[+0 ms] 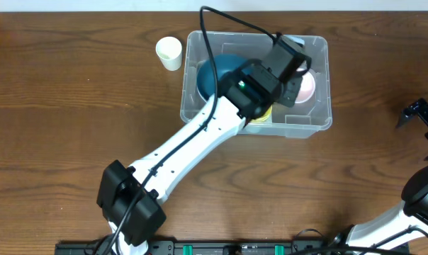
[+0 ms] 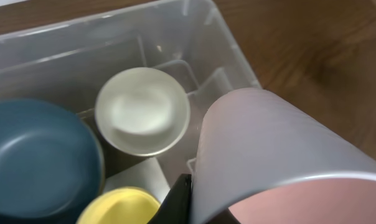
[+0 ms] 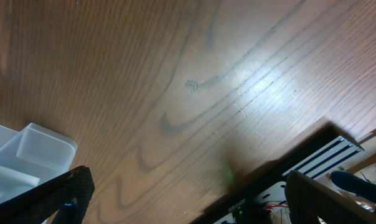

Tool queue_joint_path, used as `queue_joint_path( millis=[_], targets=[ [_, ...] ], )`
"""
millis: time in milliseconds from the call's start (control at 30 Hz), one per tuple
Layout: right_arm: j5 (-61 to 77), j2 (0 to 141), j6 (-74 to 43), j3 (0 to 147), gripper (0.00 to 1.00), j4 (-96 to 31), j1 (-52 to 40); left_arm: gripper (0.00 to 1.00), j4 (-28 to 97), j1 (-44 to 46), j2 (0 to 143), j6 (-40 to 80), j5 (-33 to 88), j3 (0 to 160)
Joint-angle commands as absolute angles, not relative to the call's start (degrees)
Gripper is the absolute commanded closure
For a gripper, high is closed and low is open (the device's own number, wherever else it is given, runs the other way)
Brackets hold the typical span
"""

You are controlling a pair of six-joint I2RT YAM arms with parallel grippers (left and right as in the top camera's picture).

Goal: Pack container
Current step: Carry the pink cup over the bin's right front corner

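The clear container stands at the table's back middle. In it are a blue bowl, a yellow bowl and, in the left wrist view, a white bowl. My left gripper reaches into the container's right half and is shut on the rim of a pink cup. In the left wrist view the pink cup fills the lower right, above the container floor, next to the white bowl and yellow bowl. My right gripper is open and empty at the far right.
A white cup stands on the table just left of the container. The right wrist view shows bare wood, the container's corner at lower left, and the table's front edge with a black rail.
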State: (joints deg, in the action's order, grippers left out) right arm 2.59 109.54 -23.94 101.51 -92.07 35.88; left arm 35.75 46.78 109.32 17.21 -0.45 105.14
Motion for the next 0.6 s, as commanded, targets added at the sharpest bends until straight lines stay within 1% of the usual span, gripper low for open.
queue_joint_path(
  millis=[0, 267, 567],
  targets=[
    [2.5, 108.12, -24.82, 101.49, 0.01, -92.12, 36.47, 0.94, 35.86, 47.51, 110.61, 17.82, -1.54, 105.89],
    [2.5, 108.12, -24.82, 101.49, 0.01, -92.12, 36.47, 0.94, 42.04, 47.72, 111.22, 17.17, -1.52, 106.24],
    [2.5, 108.12, -24.82, 101.49, 0.01, -92.12, 36.47, 0.94, 44.49, 47.72, 111.22, 14.15, 1.06, 109.8]
  ],
)
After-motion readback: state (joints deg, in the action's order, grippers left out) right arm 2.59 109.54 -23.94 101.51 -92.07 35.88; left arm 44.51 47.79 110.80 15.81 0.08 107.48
